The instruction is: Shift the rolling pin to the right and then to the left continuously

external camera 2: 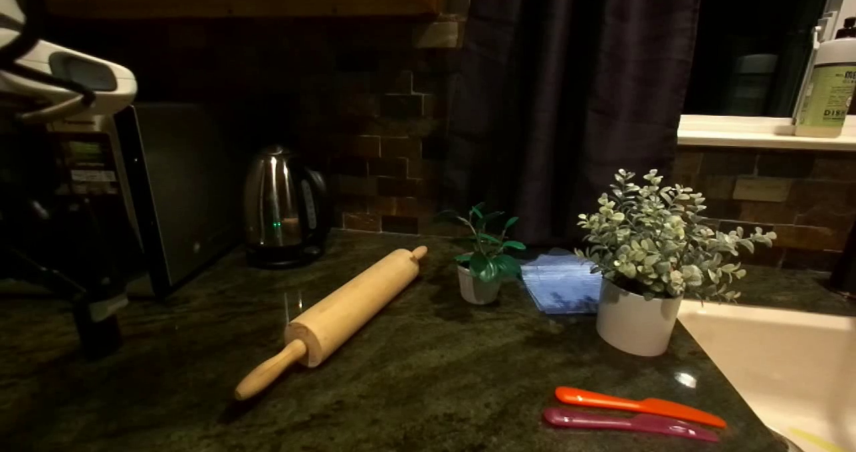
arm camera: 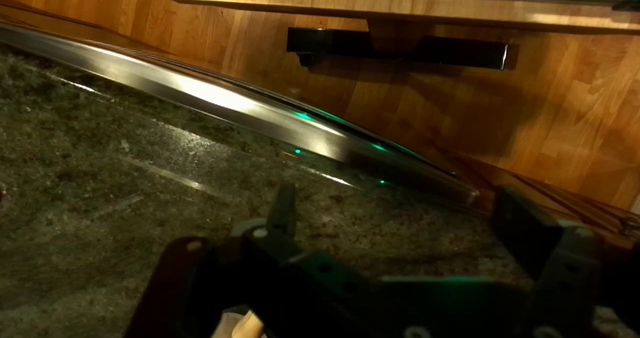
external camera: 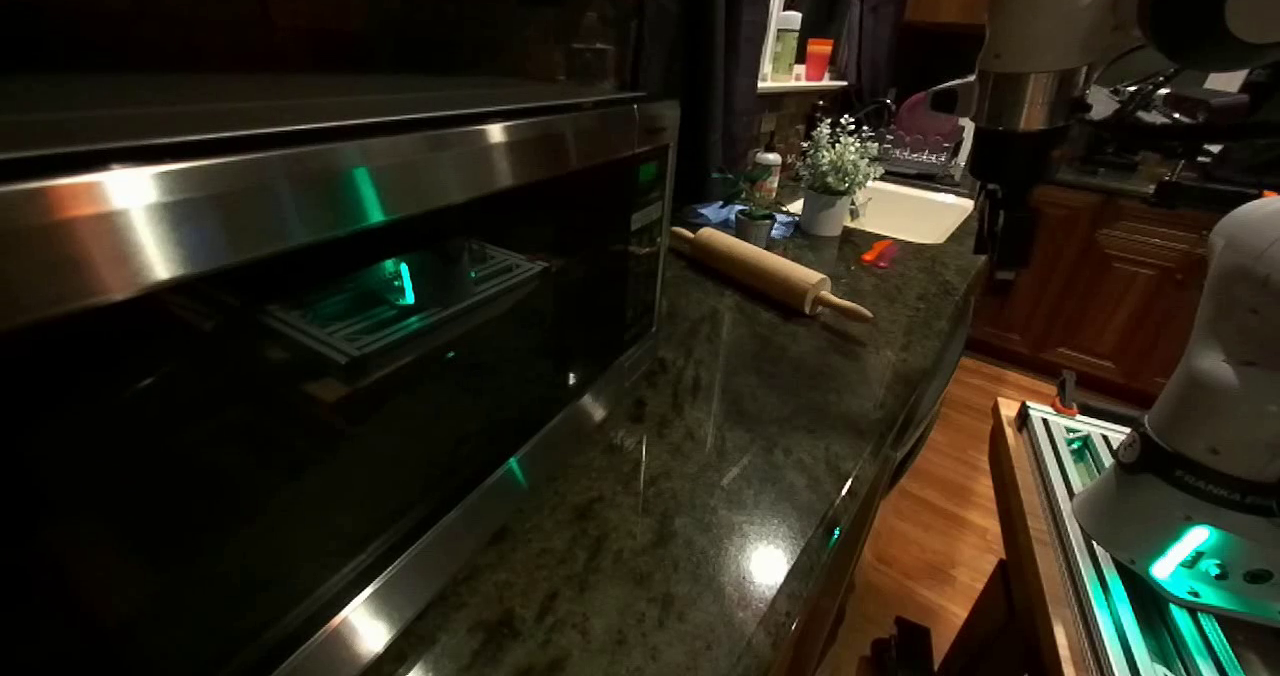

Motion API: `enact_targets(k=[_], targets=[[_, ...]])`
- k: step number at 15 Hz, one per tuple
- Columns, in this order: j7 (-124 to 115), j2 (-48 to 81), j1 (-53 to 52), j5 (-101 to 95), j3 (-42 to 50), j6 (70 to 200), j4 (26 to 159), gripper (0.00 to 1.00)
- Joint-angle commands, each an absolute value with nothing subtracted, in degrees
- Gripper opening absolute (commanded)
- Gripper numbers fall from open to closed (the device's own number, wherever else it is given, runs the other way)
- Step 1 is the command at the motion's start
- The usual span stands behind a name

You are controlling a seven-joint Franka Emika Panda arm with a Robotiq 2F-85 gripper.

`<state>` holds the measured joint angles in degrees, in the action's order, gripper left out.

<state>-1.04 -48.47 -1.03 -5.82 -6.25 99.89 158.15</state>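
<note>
1. gripper [arm camera: 395,203], lower half of wrist view: fingers [arm camera: 283,213] spread wide, nothing held, counter [arm camera: 150,218] showing between them.
2. rolling pin [external camera 2: 358,308]: on counter, left of centre in an exterior view, lying slantwise, one handle to lower left, other up toward small potted plant [external camera 2: 480,283].
3. same frame, gripper dark at left, apart from pin.
4. kettle [external camera 2: 275,204] upper left of pin; orange knife [external camera 2: 638,406], purple knife [external camera 2: 628,424] lower right.

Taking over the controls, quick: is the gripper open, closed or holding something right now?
Gripper: open, jaws wide apart in the wrist view, holding nothing.
</note>
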Motion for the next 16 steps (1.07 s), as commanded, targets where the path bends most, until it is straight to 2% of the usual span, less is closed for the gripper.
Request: enact_targets(k=[1,7,16], targets=[[-1.95,-48.32,-1.38,-6.12,-5.03,99.31,157.93,1.00],[-5.90,-44.48,-0.67,-4.03,-4.49,103.82,157.88,1.00],[-11.37,-34.27,0.96,-3.79,-5.20,120.82,157.91,1.00]])
